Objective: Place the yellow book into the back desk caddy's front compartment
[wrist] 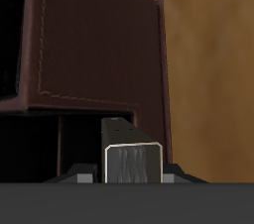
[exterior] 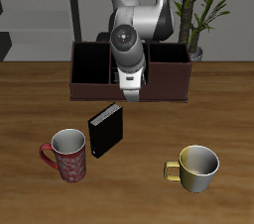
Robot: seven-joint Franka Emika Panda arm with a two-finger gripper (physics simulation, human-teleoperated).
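Gripper, at 12 o'clock of the table above the back desk caddy, appears clamped on the yellow book hanging between its jaws; judged light, stiff, smooth-covered, best pinched across flat covers.

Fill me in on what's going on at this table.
A Franka arm hangs its gripper over the caddy, apparently gripping a thin book seen edge-on in the wrist view, right by the caddy's wall. It is not in a compartment yet. A black book, a red mug and a yellow mug stand nearer the table's front edge.
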